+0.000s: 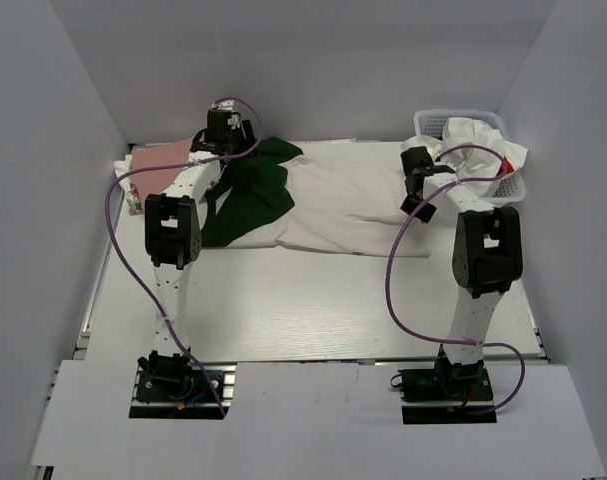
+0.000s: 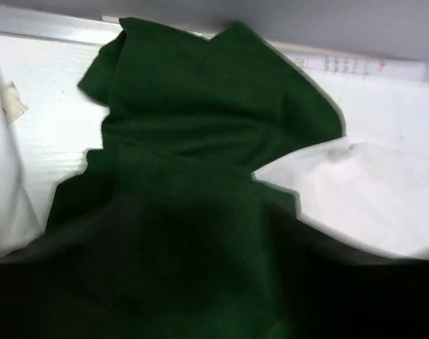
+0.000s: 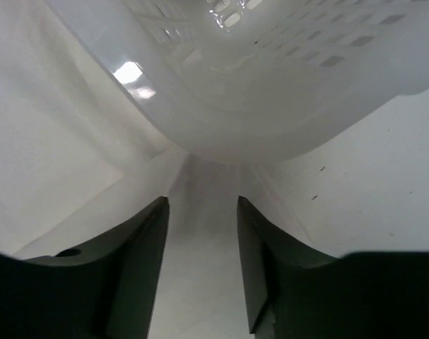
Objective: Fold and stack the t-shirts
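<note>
Shirt position: the white t-shirt (image 1: 343, 205) with the dark green yoke lies spread on the table (image 1: 313, 310). Its long axis runs straight from one set of jaws to the other. The green neck end points at your left gripper (image 1: 228, 135) and the white hem end at your right gripper (image 1: 420, 185).

Left jaws: the wrist view is filled with bunched green cloth (image 2: 200, 141) directly ahead, and white body cloth shows to its right. The fingers themselves are only a dark blur at the bottom edge, but they are wide open.

Right jaws: both fingers (image 3: 140, 268) show, standing a little apart. A raised band of white cloth runs through the gap (image 3: 202, 268). It may be pinched, but the view does not settle whether the pads touch it.

Beyond the right fingertips stands the white mesh basket (image 3: 285, 85), its wall close ahead, with more white cloth (image 1: 478, 150) heaped inside.

A pink shirt (image 1: 163, 158) lies flat just outboard of the left jaws, beside the green end.
</note>
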You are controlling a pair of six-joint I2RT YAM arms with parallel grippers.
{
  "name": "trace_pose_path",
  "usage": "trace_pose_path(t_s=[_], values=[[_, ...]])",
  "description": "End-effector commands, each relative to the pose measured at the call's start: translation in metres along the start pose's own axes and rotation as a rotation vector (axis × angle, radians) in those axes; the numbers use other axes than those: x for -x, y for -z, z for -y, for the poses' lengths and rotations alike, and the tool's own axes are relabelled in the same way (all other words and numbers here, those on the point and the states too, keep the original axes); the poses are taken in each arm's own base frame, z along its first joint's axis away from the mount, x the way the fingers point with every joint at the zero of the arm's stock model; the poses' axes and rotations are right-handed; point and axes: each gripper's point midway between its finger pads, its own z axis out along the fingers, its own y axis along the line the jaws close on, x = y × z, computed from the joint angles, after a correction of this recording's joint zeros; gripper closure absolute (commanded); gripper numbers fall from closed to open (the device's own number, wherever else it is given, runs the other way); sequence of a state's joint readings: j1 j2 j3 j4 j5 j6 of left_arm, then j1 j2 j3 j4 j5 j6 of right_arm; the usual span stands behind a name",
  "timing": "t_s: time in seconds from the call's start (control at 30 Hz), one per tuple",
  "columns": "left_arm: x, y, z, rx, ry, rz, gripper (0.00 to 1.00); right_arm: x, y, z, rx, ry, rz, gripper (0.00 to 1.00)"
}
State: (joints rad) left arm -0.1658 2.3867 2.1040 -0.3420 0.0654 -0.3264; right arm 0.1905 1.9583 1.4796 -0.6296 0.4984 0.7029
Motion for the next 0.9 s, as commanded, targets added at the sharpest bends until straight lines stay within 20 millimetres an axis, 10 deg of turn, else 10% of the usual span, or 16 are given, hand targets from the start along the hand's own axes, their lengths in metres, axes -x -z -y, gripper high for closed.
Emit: trace_pose_path(t_s=[0.0, 0.2, 0.37, 0.63, 0.87], values=[[0.037, 0.017, 0.015, -0.082, 0.031, 0.058, 0.0, 0.022, 0.021, -0.014, 0.058, 0.009, 0.047, 0.5], [0.038, 0.048, 0.017, -0.091, 0.025, 0.029, 0.0, 0.008, 0.049, -0.026, 0.195, 0.091, 0.055, 0.22], [-0.026, 0.081, 0.007, -0.045, 0.05, -0.074, 0.0, -0.017, 0.058, -0.039, 0.313, 0.109, 0.038, 0.1], [-0.115, 0.09, -0.016, -0.032, 0.162, -0.219, 0.0, -0.055, 0.016, -0.051, 0.338, 0.172, -0.04, 0.1], [-0.19, 0.111, -0.034, 0.07, 0.189, -0.418, 0.0, -0.095, -0.005, -0.025, 0.282, 0.181, -0.125, 0.1]])
